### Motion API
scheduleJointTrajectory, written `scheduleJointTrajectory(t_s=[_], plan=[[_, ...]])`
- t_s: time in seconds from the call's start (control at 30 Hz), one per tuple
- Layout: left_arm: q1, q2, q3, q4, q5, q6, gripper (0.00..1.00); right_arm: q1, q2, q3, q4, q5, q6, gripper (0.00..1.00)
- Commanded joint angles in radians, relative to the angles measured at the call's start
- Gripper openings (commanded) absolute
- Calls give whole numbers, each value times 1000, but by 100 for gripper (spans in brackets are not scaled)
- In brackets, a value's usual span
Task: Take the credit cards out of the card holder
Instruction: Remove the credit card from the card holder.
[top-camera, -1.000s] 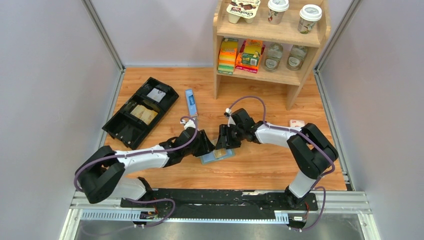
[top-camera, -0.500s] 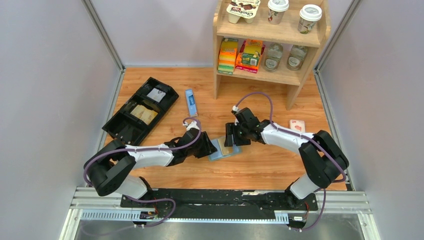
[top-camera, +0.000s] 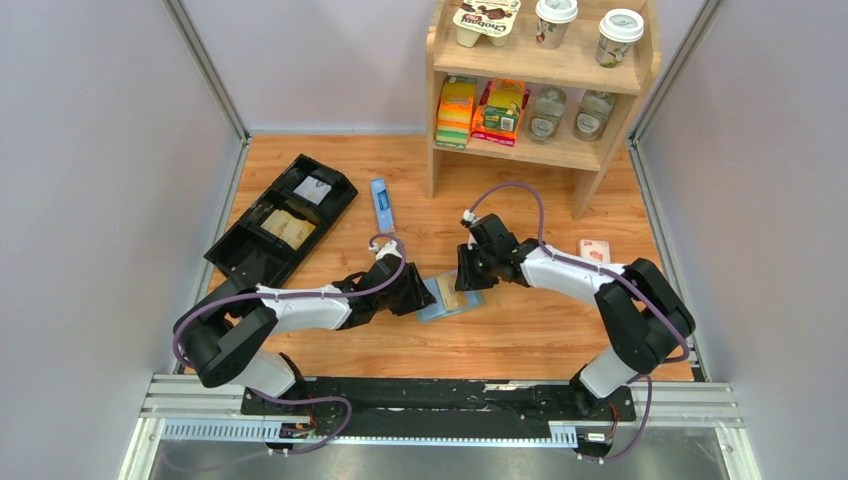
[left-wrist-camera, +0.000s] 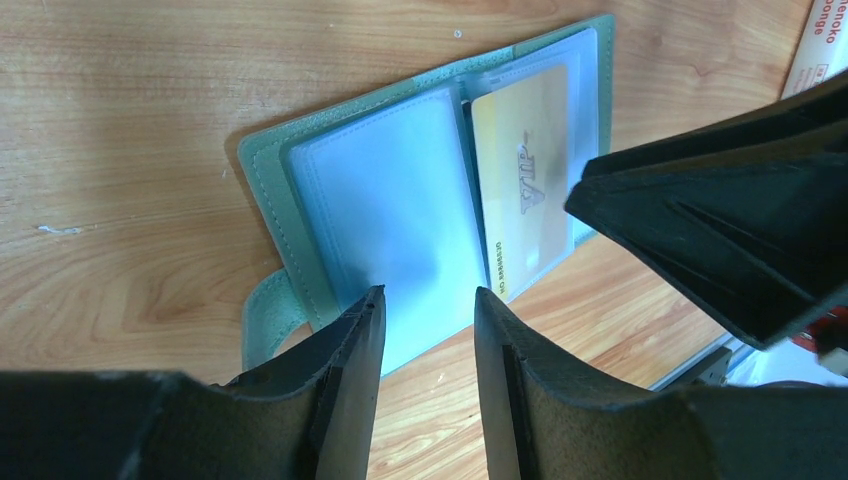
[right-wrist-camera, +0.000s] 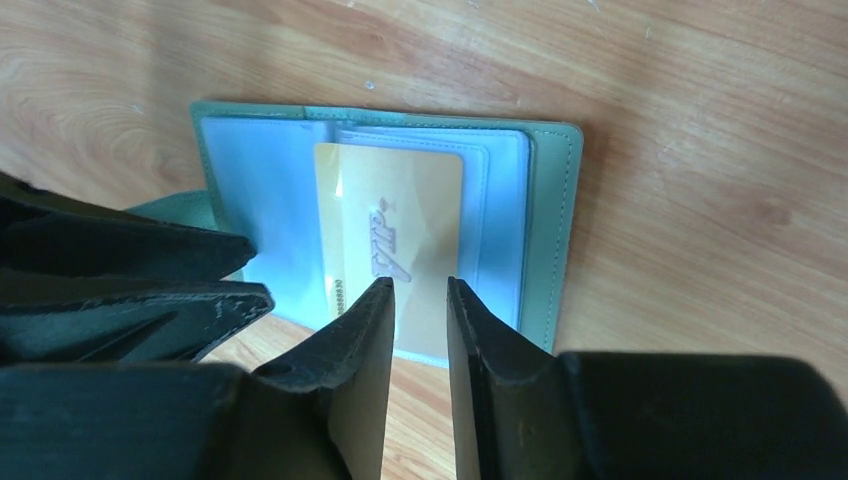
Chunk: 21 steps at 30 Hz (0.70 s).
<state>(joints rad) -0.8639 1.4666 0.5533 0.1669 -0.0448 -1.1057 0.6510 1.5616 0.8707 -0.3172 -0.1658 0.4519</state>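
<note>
Top external view: the card holder (top-camera: 430, 304) lies open and flat on the table (top-camera: 520, 340), in front of the wooden shelf (top-camera: 540, 68), on the side toward the arm bases.
Holder's long axis: it runs side to side, roughly along the shelf's front, with the right end tipped slightly toward the shelf. The spine crosses it and points at the shelf.
Holder's faces: the pale blue-grey pocket pages face up, and the green cover shows as a border around them.
Strap: a green tab (left-wrist-camera: 265, 322) sticks out from the holder's left end.
Credit card (right-wrist-camera: 395, 215): one golden card lies on the right-hand page. Its long axis is parallel to the spine, and its lettering runs along that axis.
Left gripper (left-wrist-camera: 428, 300): the jaws are apart at the holder's left end, and the empty left page shows between them. Nothing is clamped.
Right gripper (right-wrist-camera: 420, 288): the jaws stand only narrowly apart at the card's short edge — whether the tips touch the card I cannot tell.
Black tray (top-camera: 250, 262): it sits well to the left of the shelf — apart from the holder.
</note>
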Motion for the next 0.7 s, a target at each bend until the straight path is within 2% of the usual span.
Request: scheduleJointTrajectory(t_s=[0.0,0.47,0.67], plan=[[-4,8,25,-38,-1,9,46,-19,64,21,50,-38,-1,28],[0,-9,53,37,-12,3,49,-85,109,-58,66,-101,24,25],[20,12,111,45,-13,24,50,-96,110,-61,72,-112,22,25]])
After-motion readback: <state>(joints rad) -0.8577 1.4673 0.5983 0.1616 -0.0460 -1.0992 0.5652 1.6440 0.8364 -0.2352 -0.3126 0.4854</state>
